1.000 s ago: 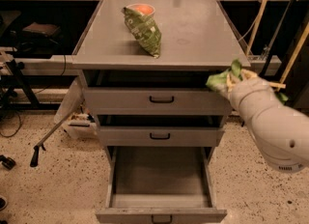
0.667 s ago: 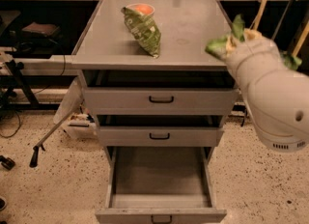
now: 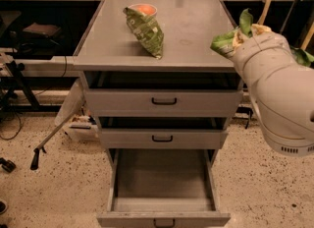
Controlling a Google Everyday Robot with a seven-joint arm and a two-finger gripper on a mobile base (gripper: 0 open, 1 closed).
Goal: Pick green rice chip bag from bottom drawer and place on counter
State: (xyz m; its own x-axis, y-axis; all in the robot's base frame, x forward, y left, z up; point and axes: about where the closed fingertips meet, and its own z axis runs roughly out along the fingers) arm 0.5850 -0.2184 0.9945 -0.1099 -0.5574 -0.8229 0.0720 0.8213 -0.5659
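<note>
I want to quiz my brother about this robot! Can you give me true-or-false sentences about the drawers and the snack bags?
1. The bottom drawer is open with nothing inside. True.
2. The end effector, at the right edge of the counter, holds the green rice chip bag. True.
3. The green rice chip bag lies flat on the counter. False: the end effector grips it.
4. Nothing sits on the counter. False: an olive-green bag lies there.
</note>
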